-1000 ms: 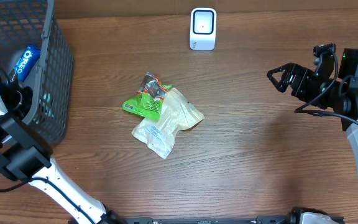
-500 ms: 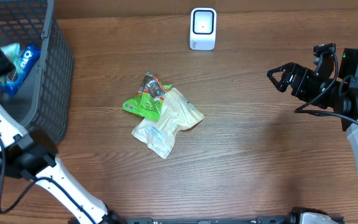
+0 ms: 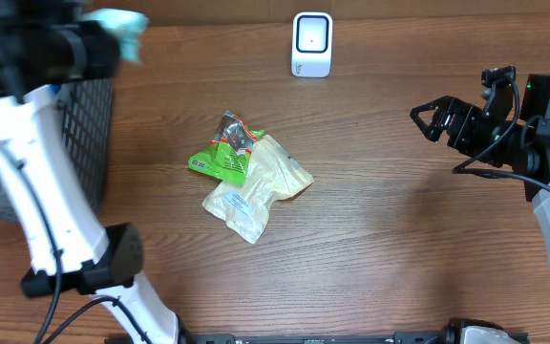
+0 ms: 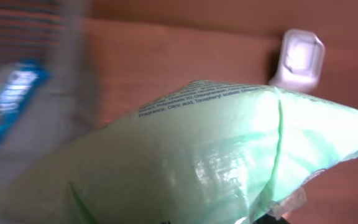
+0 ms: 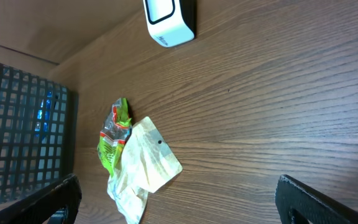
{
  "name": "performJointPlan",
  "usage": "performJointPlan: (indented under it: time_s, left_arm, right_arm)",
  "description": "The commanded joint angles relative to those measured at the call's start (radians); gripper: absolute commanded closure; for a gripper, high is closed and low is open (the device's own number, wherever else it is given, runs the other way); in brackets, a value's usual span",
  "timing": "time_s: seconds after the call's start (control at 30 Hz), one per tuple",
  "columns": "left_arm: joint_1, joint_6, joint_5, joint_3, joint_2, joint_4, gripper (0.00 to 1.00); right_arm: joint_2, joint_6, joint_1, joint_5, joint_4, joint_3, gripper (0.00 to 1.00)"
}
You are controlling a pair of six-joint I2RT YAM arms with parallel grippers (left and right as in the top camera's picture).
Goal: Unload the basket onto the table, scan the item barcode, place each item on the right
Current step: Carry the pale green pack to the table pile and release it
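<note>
Wooden desk [image 3: 399, 239] carries the scanner [image 3: 312, 43] at its far edge. Above the basket [image 3: 92, 129] rim, the left end effector [image 3: 98, 43] grasps the pale green pouch [image 4: 216, 155] aloft. The pouch appears light, soft and slick, and likely to crumple; grip a sealed edge. The right end effector [image 3: 426, 117] stands released, empty.

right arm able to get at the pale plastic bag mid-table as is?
Probably yes: the open, empty right hand faces the pale crinkled plastic bag across bare brown wooden table, with nothing between.
</note>
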Motion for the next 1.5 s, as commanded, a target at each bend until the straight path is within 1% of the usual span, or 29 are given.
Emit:
performJointPlan:
  time_s: [0.0,0.07,0.13,0.17,0.27,0.37,0.47,0.53,0.6,0.67,0.73,0.8,0.93,1.0,1.13,1.23,1.27,1.3,1.37,1.47]
  left_arm:
    - [-0.101,-0.034,-0.004,-0.174,0.041,-0.006,0.72]
    - [-0.160,-0.049,-0.013,-0.296,0.053,0.002,0.72]
    - [-0.206,-0.069,-0.018,-0.409,0.067,0.024,0.66]
    - [-0.226,-0.075,-0.017,-0.457,0.074,0.039,0.65]
    - [-0.282,-0.079,-0.018,-0.597,0.106,0.102,0.64]
    - [-0.319,-0.080,-0.018,-0.687,0.146,0.154,0.64]
    - [-0.335,-0.080,-0.017,-0.725,0.190,0.165,0.64]
    - [-0.341,-0.079,-0.016,-0.728,0.213,0.158,0.62]
    - [-0.341,-0.079,-0.014,-0.728,0.222,0.147,0.57]
    - [-0.341,-0.078,-0.015,-0.727,0.221,0.136,0.47]
    - [-0.341,-0.066,-0.014,-0.718,0.218,0.118,0.41]
    - [-0.339,-0.046,-0.015,-0.697,0.218,0.085,0.37]
    - [-0.331,-0.008,-0.022,-0.591,0.217,-0.007,0.37]
    - [-0.322,-0.007,-0.003,-0.534,0.199,-0.007,0.33]
    - [-0.291,-0.004,0.020,-0.362,0.160,-0.007,0.32]
    - [-0.247,-0.014,0.010,-0.194,0.126,-0.007,0.30]
    - [-0.214,-0.024,-0.004,-0.103,0.110,-0.006,0.32]
    - [-0.200,-0.027,-0.013,-0.069,0.104,-0.006,0.33]
    - [-0.143,-0.045,-0.075,0.035,0.087,-0.004,0.32]
    - [-0.031,-0.049,-0.207,0.154,0.079,0.006,0.25]
  right_arm:
    - [-0.001,-0.003,0.006,-0.009,0.000,0.029,0.00]
    - [-0.001,-0.003,0.006,-0.009,0.000,0.029,0.00]
    - [-0.001,-0.003,0.006,-0.009,-0.001,0.029,0.00]
    - [-0.001,-0.003,0.006,-0.009,-0.002,0.029,0.00]
    - [-0.001,-0.003,0.006,-0.008,-0.010,0.029,0.00]
    - [-0.001,-0.004,0.006,-0.009,-0.013,0.029,0.00]
    - [-0.001,-0.004,0.006,-0.009,-0.023,0.029,0.00]
    - [-0.001,-0.004,0.006,-0.008,-0.032,0.029,0.00]
    - [-0.001,-0.007,0.006,-0.008,-0.039,0.029,0.00]
    - [-0.001,-0.007,0.006,-0.008,-0.043,0.029,0.00]
    - [-0.001,-0.008,0.006,-0.008,-0.042,0.029,0.00]
    - [-0.001,-0.008,0.006,-0.008,-0.041,0.029,0.00]
    - [-0.001,-0.007,0.006,-0.008,-0.038,0.029,0.00]
    - [-0.001,-0.008,0.006,-0.008,-0.037,0.029,0.00]
    - [-0.001,-0.008,0.006,-0.008,-0.039,0.029,0.00]
    - [-0.001,-0.008,0.006,-0.008,-0.037,0.029,0.00]
    - [-0.001,-0.008,0.006,-0.008,-0.038,0.029,0.00]
    - [-0.001,-0.008,0.006,-0.008,-0.039,0.029,0.00]
    - [-0.001,-0.024,0.006,-0.009,-0.043,0.029,0.00]
    - [-0.001,-0.027,0.006,-0.008,-0.047,0.029,0.00]
